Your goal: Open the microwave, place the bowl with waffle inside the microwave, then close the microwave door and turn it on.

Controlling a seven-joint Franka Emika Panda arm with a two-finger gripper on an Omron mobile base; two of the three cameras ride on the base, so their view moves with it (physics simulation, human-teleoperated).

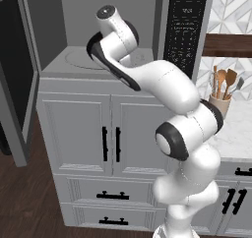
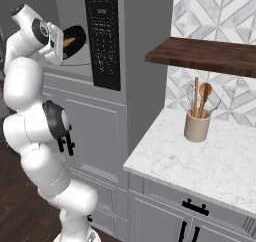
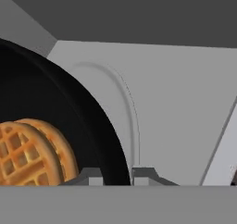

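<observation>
The large built-in grey microwave (image 1: 106, 35) stands with its cavity exposed; its wide grey-framed microwave door (image 1: 17, 74), with dark glass window, hangs swung out to the left in the left base view; the black keypad panel (image 2: 104, 36) lies to the right of the cavity. The white arm reaches into the opening; its two-finger gripper (image 3: 115, 176) is narrowed onto the rim of the small shallow round black bowl (image 3: 51, 121), one finger on each side of the rim in the hand view. The bowl is held inside the mouth of the cavity, above the round turntable (image 3: 120, 102), and appears tilted in the right base view (image 2: 74, 38). Two overlapping round golden-orange waffles (image 3: 32, 153) with grid pattern lie in the bowl. On the white marble counter (image 2: 200, 161) to the right stands a beige utensil crock (image 2: 196, 126) holding wooden spoons.
</observation>
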